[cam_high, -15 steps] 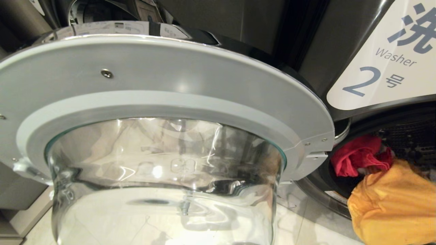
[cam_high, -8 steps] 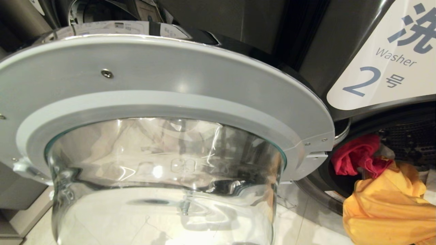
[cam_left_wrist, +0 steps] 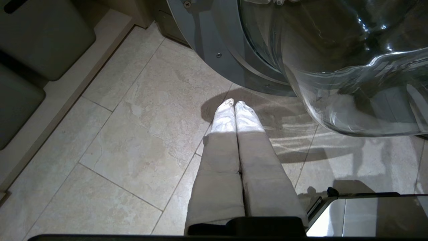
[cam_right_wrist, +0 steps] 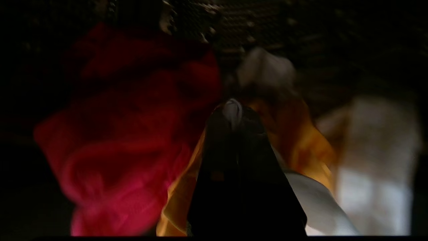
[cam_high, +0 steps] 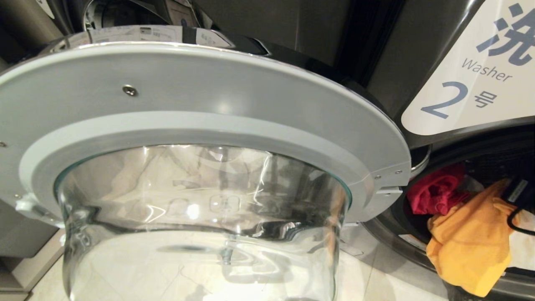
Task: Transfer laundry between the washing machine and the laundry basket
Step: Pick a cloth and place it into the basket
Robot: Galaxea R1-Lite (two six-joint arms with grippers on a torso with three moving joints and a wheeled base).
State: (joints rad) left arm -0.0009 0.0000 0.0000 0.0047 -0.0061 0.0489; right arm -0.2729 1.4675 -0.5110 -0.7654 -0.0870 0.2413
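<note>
The washing machine [cam_high: 418,50], dark grey with a white label reading 2 [cam_high: 468,88], stands with its round door [cam_high: 209,92] swung wide open. In the drum mouth lies the red-pink garment [cam_high: 434,192] [cam_right_wrist: 127,134]. The orange garment [cam_high: 464,238] [cam_right_wrist: 301,140] hangs over the drum's lip from my right gripper [cam_right_wrist: 233,110], which is shut on it inside the opening; only the right wrist [cam_high: 517,193] shows in the head view. A white garment [cam_right_wrist: 378,167] lies beside it. My left gripper [cam_left_wrist: 235,104] is shut and holds nothing, parked above the floor. The laundry basket is out of view.
The door's glass bowl [cam_high: 200,217] [cam_left_wrist: 351,67] bulges out and fills most of the head view. Pale floor tiles [cam_left_wrist: 133,134] lie below it. Grey units [cam_left_wrist: 40,36] stand along the wall on the left arm's side.
The orange garment has been moved level into the drum mouth and now looks smaller and higher. The right wrist has come into the head view at the right edge.
</note>
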